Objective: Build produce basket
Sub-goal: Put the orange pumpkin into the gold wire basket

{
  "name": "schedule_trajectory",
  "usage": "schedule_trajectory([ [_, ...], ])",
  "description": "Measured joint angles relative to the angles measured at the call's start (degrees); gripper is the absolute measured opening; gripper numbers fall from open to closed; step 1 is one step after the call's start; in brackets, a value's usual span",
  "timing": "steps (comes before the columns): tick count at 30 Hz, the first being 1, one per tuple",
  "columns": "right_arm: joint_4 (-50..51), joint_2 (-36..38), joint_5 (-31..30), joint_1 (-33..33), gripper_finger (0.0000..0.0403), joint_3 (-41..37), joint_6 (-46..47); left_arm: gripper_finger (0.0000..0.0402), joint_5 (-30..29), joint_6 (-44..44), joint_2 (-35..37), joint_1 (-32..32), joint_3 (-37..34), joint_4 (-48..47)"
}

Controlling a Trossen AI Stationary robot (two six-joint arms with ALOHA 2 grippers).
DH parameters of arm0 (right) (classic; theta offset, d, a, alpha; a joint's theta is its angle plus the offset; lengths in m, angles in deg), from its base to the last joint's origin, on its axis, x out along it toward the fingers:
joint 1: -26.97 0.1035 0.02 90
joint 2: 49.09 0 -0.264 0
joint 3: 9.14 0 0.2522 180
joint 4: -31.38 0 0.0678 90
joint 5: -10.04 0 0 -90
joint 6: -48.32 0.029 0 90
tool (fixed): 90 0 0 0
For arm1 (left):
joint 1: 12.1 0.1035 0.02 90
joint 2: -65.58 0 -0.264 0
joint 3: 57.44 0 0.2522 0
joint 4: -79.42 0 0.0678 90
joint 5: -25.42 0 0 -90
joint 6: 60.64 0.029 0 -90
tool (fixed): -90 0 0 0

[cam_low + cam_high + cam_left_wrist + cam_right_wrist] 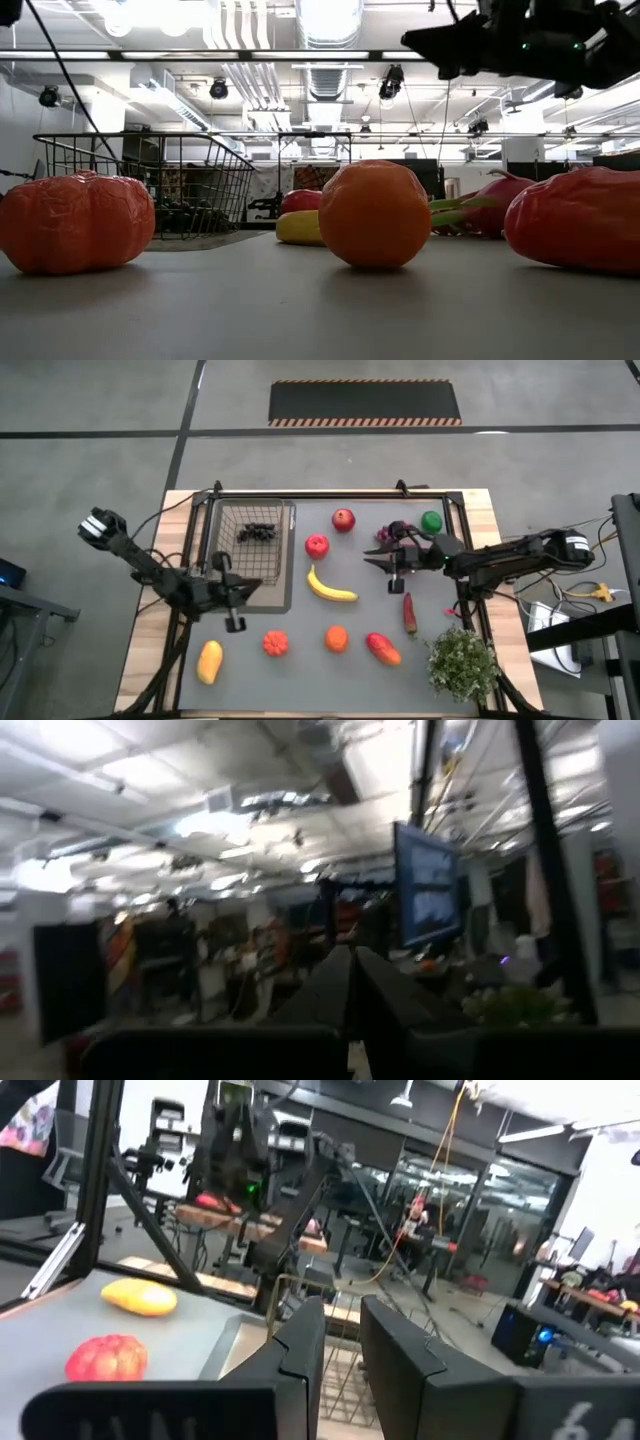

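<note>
While the left claw (pixel 234 622) waits clenched by the basket (pixel 249 550), the right claw (pixel 393 582), nearly closed and seemingly empty, hovers near the dragon fruit (pixel 386 536), likely next.

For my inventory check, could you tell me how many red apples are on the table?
2: one apple sits near the table's back edge, the other apple just above the banana. None seem hidden.

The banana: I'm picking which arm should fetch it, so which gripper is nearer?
Right. The right gripper hovers just beyond the banana, toward the lime side; the left gripper waits farther off, by the basket's near corner.
</note>
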Motion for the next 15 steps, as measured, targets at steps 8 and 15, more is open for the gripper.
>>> schedule_trajectory([
  [8, 0.45, 4.69, -0.02, 0.00, 0.0056, -1.87, -2.43, 0.0001, -9.58, -7.69, -7.36, 0.92, 5.49, -2.69],
  [15, 0.49, 4.30, -0.16, 0.00, 0.0056, -2.66, -3.07, 0.0001, -11.30, -25.43, -9.48, 2.26, 12.36, -24.41],
])
